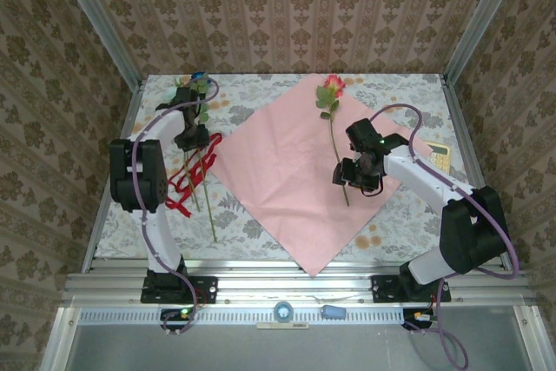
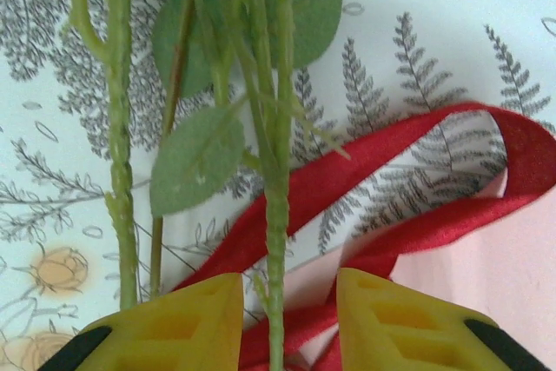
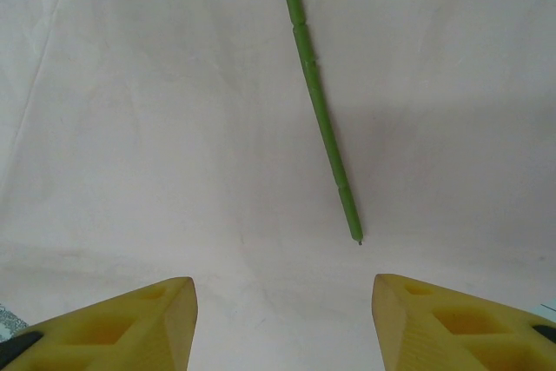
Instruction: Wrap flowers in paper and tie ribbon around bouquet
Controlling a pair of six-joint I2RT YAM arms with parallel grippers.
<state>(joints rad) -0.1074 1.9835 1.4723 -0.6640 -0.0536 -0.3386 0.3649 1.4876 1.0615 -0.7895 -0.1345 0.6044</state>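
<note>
Paper lies flat, pink side up, as a diamond in the middle of the worktop, one corner pointing at the arm bases. Single rose lies on the paper's far right part, head near the far corner, stem running toward the near side. Right end effector hovers over the paper at the stem's cut end, jaws wide, nothing between them; the stem tip lies just ahead of the gap. Remaining flowers lie left of the paper on the cloth, heads at the far edge, stems toward the near side. Left end effector sits low over those stems, jaws narrow, one green stem running through the gap with clearance visible on both sides, so no grip is seen. Ribbon lies looped under these stems, beside the paper's left corner. Calculator sits at the right edge, behind the right arm.
</note>
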